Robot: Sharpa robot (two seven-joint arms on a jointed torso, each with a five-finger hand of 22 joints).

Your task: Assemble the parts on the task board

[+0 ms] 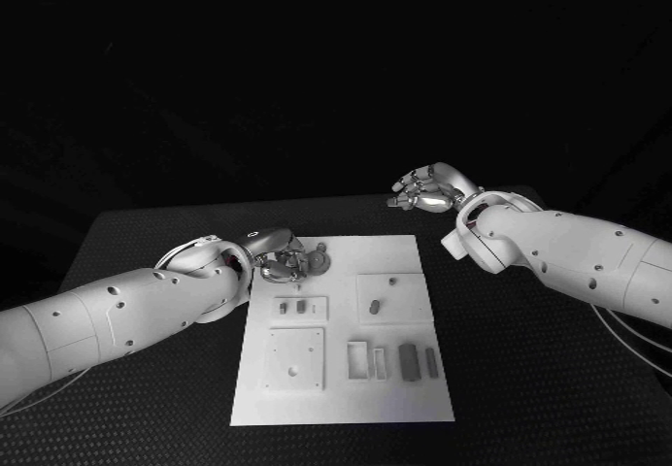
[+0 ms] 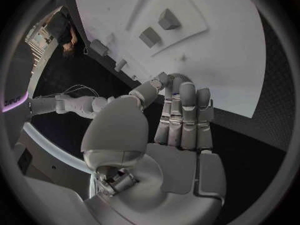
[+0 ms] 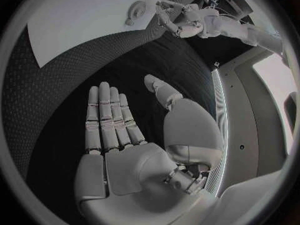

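The white task board point(image 1: 343, 393) lies in the middle of the black table. Small grey parts point(image 1: 291, 307) stand in a raised plate on its left; another grey part point(image 1: 374, 307) stands in the square plate to the right. Two long dark parts point(image 1: 408, 359) lie near the board's front, beside pale slots. A round part point(image 1: 318, 257) sits at the far left corner. My left hand point(image 1: 281, 260) hovers beside it, its fingers point(image 2: 184, 115) curled around a ridged grey round part. My right hand point(image 1: 427, 189) is raised past the board's far right corner, its fingers point(image 3: 109, 117) flat and empty.
Black table surface point(image 1: 546, 369) surrounds the board on all sides. A square plate point(image 1: 295, 357) with small holes sits at the board's front left. My left arm point(image 1: 126, 311) crosses the table's left side and my right arm point(image 1: 574, 257) its right.
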